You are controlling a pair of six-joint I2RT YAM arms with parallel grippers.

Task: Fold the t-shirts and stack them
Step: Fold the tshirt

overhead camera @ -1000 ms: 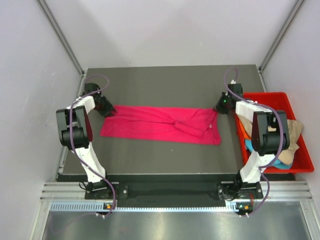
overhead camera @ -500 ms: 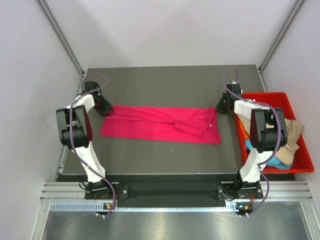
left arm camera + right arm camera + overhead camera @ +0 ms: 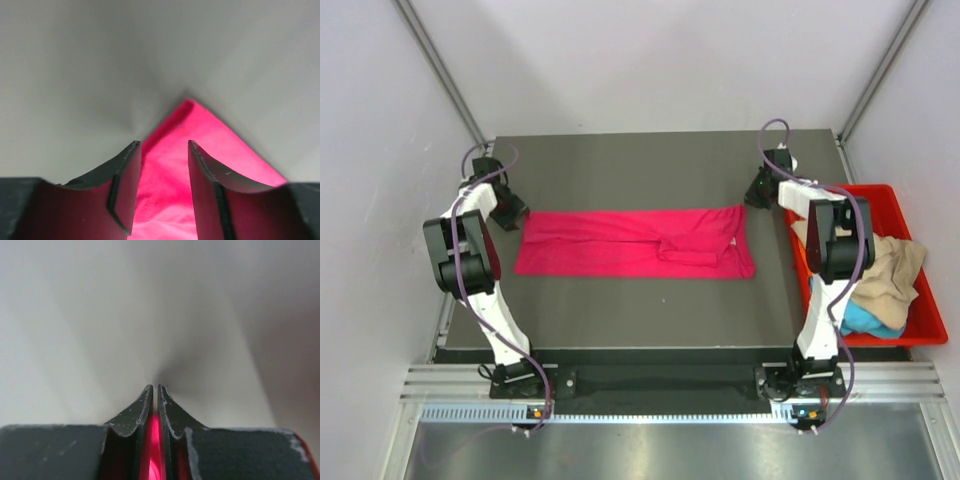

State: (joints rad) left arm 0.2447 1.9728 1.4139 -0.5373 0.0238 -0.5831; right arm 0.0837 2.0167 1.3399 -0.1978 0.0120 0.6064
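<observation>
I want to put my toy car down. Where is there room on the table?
The table is bare behind the pink shirt, up to the far edge, and in front of it, toward the arm bases. It is crowded at the shirt's ends, by the left gripper and right gripper, and in the red bin heaped with clothes.

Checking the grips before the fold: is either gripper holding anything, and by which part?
The right gripper pinches the pink t-shirt at its far right corner. The left gripper is open, holding nothing.
</observation>
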